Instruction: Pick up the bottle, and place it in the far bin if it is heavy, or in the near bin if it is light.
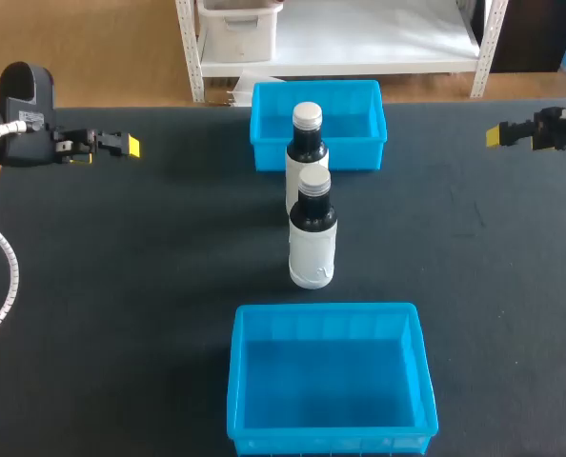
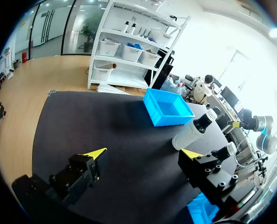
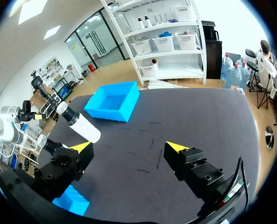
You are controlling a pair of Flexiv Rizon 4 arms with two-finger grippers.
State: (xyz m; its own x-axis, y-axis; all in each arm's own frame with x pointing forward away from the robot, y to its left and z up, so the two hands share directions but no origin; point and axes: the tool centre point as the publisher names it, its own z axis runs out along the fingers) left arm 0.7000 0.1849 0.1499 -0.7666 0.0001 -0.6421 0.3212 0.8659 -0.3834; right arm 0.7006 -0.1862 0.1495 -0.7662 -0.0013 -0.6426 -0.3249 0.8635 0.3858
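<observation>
Two white bottles with black necks and white caps stand upright mid-table in the head view, one behind the other. The far bottle stands just before the far blue bin. The near bottle stands between it and the near blue bin. My left gripper hovers open at the table's left, my right gripper open at its right, both well away from the bottles. The left wrist view has its gripper with the far bottle ahead. The right wrist view's gripper faces open table.
In both wrist views the near bottle is partly hidden behind a finger. The far bin shows nothing inside. Black table lies between each gripper and the bottles.
</observation>
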